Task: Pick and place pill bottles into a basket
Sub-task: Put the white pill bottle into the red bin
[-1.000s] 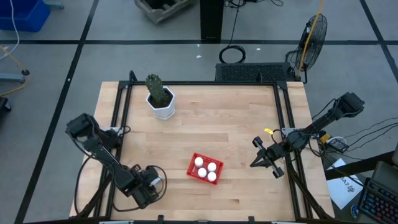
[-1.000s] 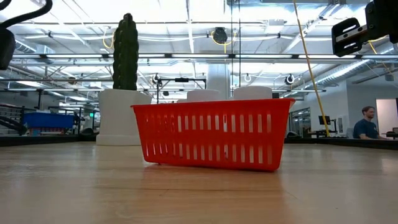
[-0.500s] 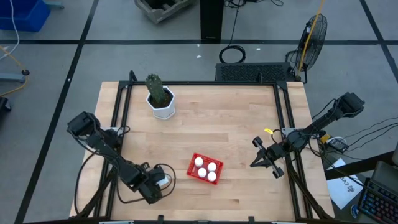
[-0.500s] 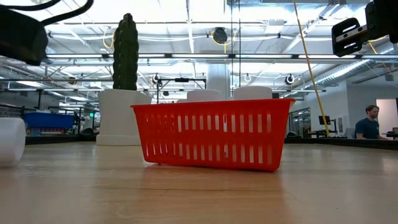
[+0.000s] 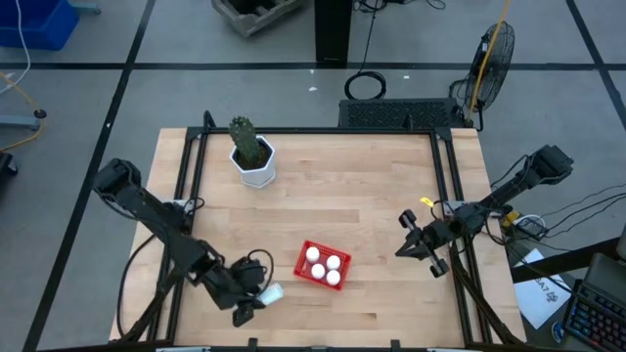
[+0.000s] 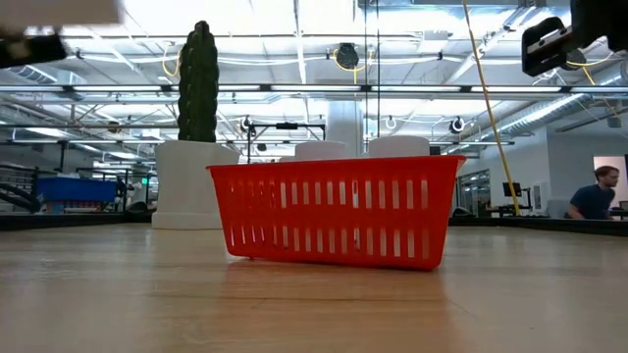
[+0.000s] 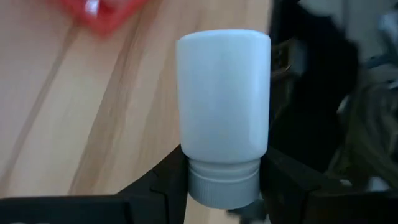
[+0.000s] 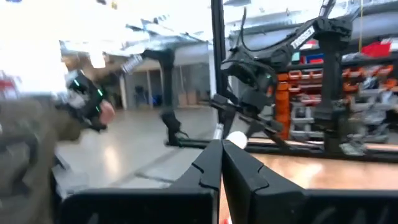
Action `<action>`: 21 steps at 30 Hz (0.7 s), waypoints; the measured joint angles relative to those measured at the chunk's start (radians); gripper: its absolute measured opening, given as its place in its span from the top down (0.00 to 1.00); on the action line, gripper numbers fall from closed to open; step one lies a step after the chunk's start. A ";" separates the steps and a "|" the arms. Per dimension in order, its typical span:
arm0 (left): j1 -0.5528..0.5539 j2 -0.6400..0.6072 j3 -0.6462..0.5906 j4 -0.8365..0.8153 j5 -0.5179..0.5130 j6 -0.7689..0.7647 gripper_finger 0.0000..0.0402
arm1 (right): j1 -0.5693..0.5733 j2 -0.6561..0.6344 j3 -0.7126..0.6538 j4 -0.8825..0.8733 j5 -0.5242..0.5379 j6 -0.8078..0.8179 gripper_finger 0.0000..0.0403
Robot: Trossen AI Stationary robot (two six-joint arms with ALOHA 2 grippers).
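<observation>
Left gripper (image 5: 256, 298) fingers clamped on a pill bottle (image 5: 270, 292) near-left of the basket (image 5: 323, 264), long axis level; right gripper (image 5: 416, 244) fingers closed.

— How is the light?
— Bright and even from overhead; ceiling lights (image 6: 294, 39) glare in the low view.
— Any blur?
— The bottle (image 7: 224, 106) looks soft up close; the right wrist view smears at its edge.

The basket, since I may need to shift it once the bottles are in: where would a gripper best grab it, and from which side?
Grip the top rim of the basket on a long side, from above, probably: the shallow, open-topped shape leaves a thin wall edge, and the pill bottles fill the middle.
</observation>
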 joint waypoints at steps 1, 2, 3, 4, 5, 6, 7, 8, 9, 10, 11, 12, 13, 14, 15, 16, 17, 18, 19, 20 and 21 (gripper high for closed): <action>0.008 -0.011 0.000 0.022 0.000 0.022 0.60 | 0.000 0.001 0.000 0.022 0.002 0.030 0.99; 0.017 -0.020 0.000 0.040 0.001 0.046 0.60 | 0.000 0.002 0.000 0.051 0.016 0.067 0.99; 0.027 -0.028 0.000 0.063 0.008 0.069 0.59 | -0.001 0.001 0.000 0.078 0.028 0.092 0.99; 0.038 -0.034 0.000 0.092 0.018 0.090 0.59 | -0.005 0.001 0.000 0.103 0.029 0.086 0.99; 0.050 -0.037 0.000 0.110 0.029 0.110 0.59 | -0.008 0.002 0.000 0.123 0.029 0.080 0.99; 0.065 -0.039 0.000 0.123 0.048 0.128 0.59 | -0.012 0.003 0.006 0.136 0.029 0.083 0.99; 0.081 -0.040 0.000 0.138 0.068 0.147 0.59 | -0.017 0.003 0.014 0.136 0.034 0.090 0.99; 0.098 -0.039 0.000 0.152 0.084 0.166 0.59 | -0.022 0.003 0.024 0.132 0.054 0.089 0.99; 0.114 -0.039 0.000 0.158 0.099 0.181 0.59 | -0.022 0.003 0.033 0.119 0.077 0.073 0.99; 0.130 -0.040 0.000 0.161 0.112 0.193 0.59 | -0.022 0.004 0.045 0.104 0.097 0.043 0.99; 0.144 -0.039 0.000 0.165 0.129 0.203 0.59 | -0.021 0.005 0.054 0.083 0.122 0.018 0.99; 0.159 -0.039 0.000 0.165 0.148 0.217 0.59 | -0.020 0.010 0.067 0.047 0.147 0.021 0.99; 0.173 -0.039 0.000 0.166 0.165 0.230 0.59 | -0.020 0.019 0.089 0.020 0.171 0.045 0.99; 0.188 -0.039 0.000 0.171 0.178 0.245 0.59 | -0.024 0.028 0.115 -0.007 0.188 0.075 0.99; 0.203 -0.039 0.000 0.175 0.186 0.256 0.59 | -0.031 0.038 0.137 -0.034 0.208 0.102 0.99; 0.217 -0.039 0.000 0.179 0.197 0.263 0.59 | -0.038 0.054 0.165 -0.074 0.212 0.128 0.99; 0.230 -0.039 0.000 0.180 0.210 0.269 0.59 | -0.048 0.073 0.196 -0.115 0.211 0.146 0.99; 0.242 -0.039 0.000 0.180 0.219 0.274 0.59 | -0.057 0.095 0.226 -0.157 0.206 0.159 0.98; 0.253 -0.039 0.000 0.184 0.231 0.282 0.59 | -0.064 0.125 0.259 -0.202 0.205 0.173 0.96; 0.265 -0.039 0.000 0.186 0.239 0.288 0.59 | -0.071 0.156 0.296 -0.239 0.205 0.182 0.94; 0.275 -0.039 0.000 0.186 0.247 0.297 0.59 | -0.076 0.187 0.335 -0.266 0.204 0.187 0.92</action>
